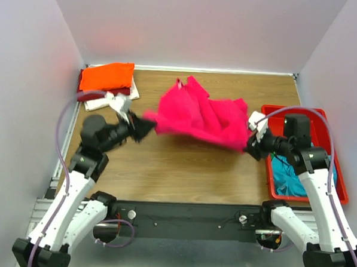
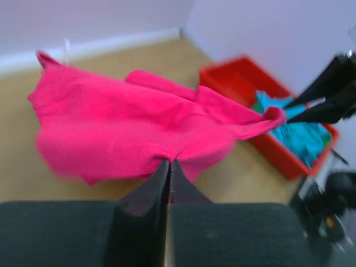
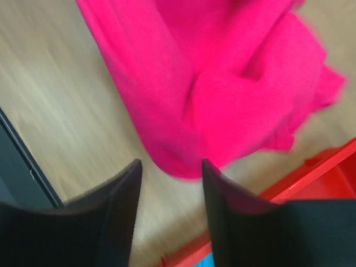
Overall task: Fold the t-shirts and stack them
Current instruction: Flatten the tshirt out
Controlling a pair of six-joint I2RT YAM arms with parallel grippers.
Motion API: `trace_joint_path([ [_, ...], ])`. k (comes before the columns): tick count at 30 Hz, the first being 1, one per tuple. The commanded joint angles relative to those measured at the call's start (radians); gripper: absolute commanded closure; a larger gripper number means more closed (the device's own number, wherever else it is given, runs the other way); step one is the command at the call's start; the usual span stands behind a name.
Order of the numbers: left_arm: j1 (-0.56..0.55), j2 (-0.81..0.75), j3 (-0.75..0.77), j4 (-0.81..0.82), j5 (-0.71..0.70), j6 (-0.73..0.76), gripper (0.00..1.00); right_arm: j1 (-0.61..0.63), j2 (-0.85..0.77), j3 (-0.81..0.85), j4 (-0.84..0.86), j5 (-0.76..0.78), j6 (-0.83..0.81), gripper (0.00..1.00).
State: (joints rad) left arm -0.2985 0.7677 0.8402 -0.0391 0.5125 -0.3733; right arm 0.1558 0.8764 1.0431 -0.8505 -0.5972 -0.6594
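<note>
1. Top view: the pink shirt (image 1: 200, 115) hangs bunched in the air, left of the tray (image 1: 332, 177), between the two arms. The left gripper (image 1: 148, 126) is clamped on the hem farthest from the tray. The right gripper (image 1: 250, 144) sits at the corner nearest the tray. The stack (image 1: 107, 82) lies well left of the tray, by the far wall. With only one end gripped, the shirt could swing away from the tray and land crumpled, or drag across the stack.

2. Left wrist view: the left gripper (image 2: 169, 164) has its jaws pressed together on a small pinch of hem. So thin a bite might slip under a sharp pull. The right gripper (image 2: 290, 113) is in front of the tray, its jaws parted, and the shirt's corner touches its tips. That corner could catch on a finger, or drop into the tray onto the teal shirt (image 2: 300, 136).

3. Right wrist view: the picture is blurred. The right gripper (image 3: 171, 164) stands open and grasps nothing. A thick fold of the shirt hangs at its tips, with the tray's rim just beside. Closing here would likely take a doubled fold rather than one edge, and the fold would come out skewed.
</note>
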Motion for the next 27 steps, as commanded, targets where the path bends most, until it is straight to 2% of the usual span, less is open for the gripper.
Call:
trace_joint_path([
  [1,-0.01,-0.262,-0.21,-0.154,0.104,-0.165,0.62,-0.004,-0.073,-0.095,-0.131,0.059,-0.1,0.3],
  [2,-0.01,-0.316,-0.198,-0.2,0.069,-0.173,0.53,-0.002,-0.076,-0.1,-0.13,0.071,-0.094,0.22],
  [3,-0.011,-0.359,-0.176,-0.244,0.034,-0.174,0.38,-0.004,-0.074,-0.101,-0.127,0.085,-0.086,0.15],
  [4,-0.011,-0.411,-0.149,-0.312,-0.045,-0.164,0.33,-0.002,-0.059,-0.1,-0.122,0.088,-0.079,0.07],
  [6,-0.011,-0.412,-0.08,-0.349,-0.106,-0.153,0.29,-0.004,-0.025,-0.095,-0.061,0.085,-0.046,0.02],
  [9,-0.011,-0.297,-0.081,-0.317,-0.138,-0.121,0.31,-0.002,0.103,-0.092,0.08,0.1,0.106,0.0],
  [12,-0.011,-0.115,-0.119,-0.145,-0.098,-0.093,0.32,-0.002,0.307,-0.045,0.152,0.08,0.168,0.0],
  [13,-0.011,0.015,-0.095,-0.075,-0.107,-0.058,0.32,-0.004,0.352,-0.005,0.166,0.056,0.205,0.03],
  [14,-0.011,0.092,-0.07,-0.049,-0.112,-0.035,0.34,-0.002,0.389,0.015,0.166,0.05,0.221,0.05],
  [15,-0.013,0.257,-0.032,-0.045,-0.149,-0.014,0.36,-0.002,0.459,0.037,0.165,0.047,0.231,0.07],
  [16,-0.016,0.258,0.014,-0.05,-0.152,0.011,0.38,-0.004,0.481,0.053,0.166,0.059,0.234,0.07],
  [17,-0.019,0.409,0.102,-0.048,-0.147,0.045,0.39,-0.004,0.515,0.079,0.169,0.079,0.238,0.07],
  [18,-0.025,0.48,0.144,-0.051,-0.157,0.056,0.4,-0.004,0.515,0.086,0.172,0.079,0.238,0.07],
  [22,-0.109,0.846,0.382,-0.169,-0.305,0.131,0.4,-0.013,0.562,0.095,0.191,0.096,0.251,0.07],
  [24,-0.132,0.962,0.51,-0.24,-0.359,0.164,0.4,-0.019,0.57,0.084,0.197,0.077,0.245,0.07],
  [25,-0.145,1.07,0.552,-0.325,-0.435,0.194,0.4,-0.028,0.569,0.063,0.199,0.06,0.23,0.07],
  [27,-0.166,1.157,0.641,-0.399,-0.565,0.208,0.4,-0.059,0.559,0.037,0.214,0.016,0.215,0.06],
])
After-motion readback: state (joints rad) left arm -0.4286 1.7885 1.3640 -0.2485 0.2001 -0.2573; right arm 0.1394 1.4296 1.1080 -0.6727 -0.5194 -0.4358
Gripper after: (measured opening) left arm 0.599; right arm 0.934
